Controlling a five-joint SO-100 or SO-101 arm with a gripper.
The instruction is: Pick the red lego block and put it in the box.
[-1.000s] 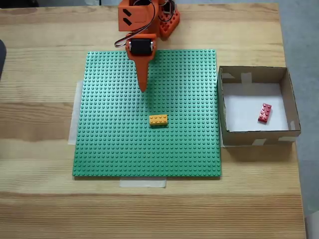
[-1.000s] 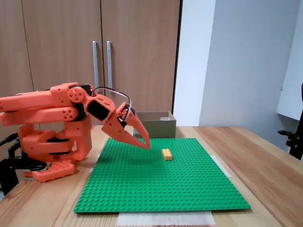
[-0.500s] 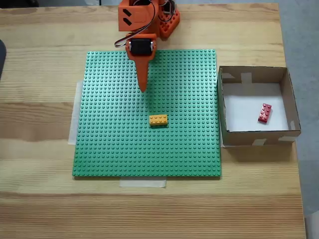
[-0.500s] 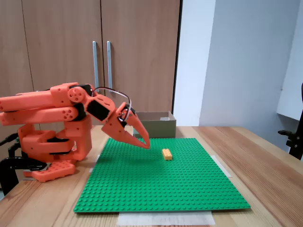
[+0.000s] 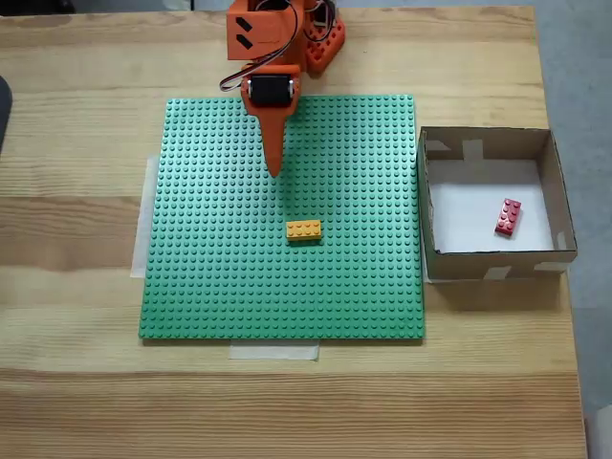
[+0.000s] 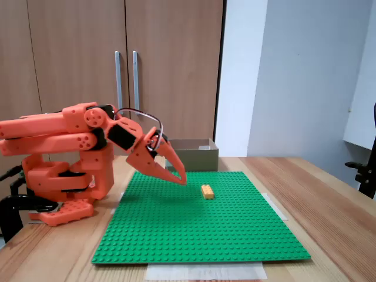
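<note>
Box (image 5: 559,196) holds one red lego block (image 5: 508,217).

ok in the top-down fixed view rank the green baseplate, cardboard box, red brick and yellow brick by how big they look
1. green baseplate
2. cardboard box
3. red brick and yellow brick: they look about alike, so no ranking between them.

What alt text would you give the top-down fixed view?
The red lego block lies inside the box, right of a green studded baseplate on a wooden table. A yellow brick sits on the baseplate below the orange arm's shut, empty claw.
</note>
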